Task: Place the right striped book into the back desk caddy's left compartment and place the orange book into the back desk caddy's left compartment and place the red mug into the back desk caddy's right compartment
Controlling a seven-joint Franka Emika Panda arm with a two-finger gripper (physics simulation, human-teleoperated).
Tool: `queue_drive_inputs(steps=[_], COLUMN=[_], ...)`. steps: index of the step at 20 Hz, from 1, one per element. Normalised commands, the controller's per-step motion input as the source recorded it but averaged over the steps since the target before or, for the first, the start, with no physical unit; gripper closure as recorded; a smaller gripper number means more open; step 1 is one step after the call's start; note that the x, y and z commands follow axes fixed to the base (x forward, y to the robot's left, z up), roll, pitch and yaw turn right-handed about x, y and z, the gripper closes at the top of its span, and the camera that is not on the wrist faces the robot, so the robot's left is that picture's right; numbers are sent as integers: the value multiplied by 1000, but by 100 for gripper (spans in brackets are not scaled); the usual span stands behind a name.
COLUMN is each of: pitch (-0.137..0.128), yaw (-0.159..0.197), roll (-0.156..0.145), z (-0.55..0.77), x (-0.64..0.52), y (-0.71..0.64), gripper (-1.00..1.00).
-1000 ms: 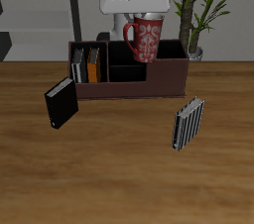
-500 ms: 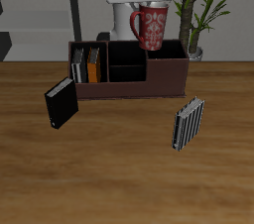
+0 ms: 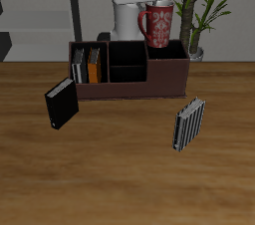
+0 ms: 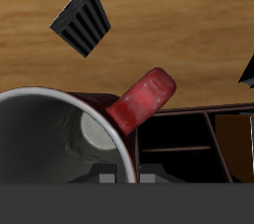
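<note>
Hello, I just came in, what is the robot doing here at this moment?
The arm's end effector holds the red mug in the air above the back desk caddy, over its right compartment. The mug is not yet set down. The orange book already stands in the left compartment, next to a striped book. On the table, a black book and another striped book stand in front of the caddy.
</note>
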Motion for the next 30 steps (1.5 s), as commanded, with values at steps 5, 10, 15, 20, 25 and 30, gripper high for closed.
queue_drive_inputs(steps=[5,10,15,20,25,30], pitch=[41,25,30,54,38,34], yaw=[71,45,54,47,73,78], roll=[20,24,30,17,-4,-16], z=[-113,-82,-158,-198,-200,-123], x=[-194,-134,-201,-82,-76,24], y=[219,119,129,2,-52,-7], gripper=[100,100,100,100,100,100])
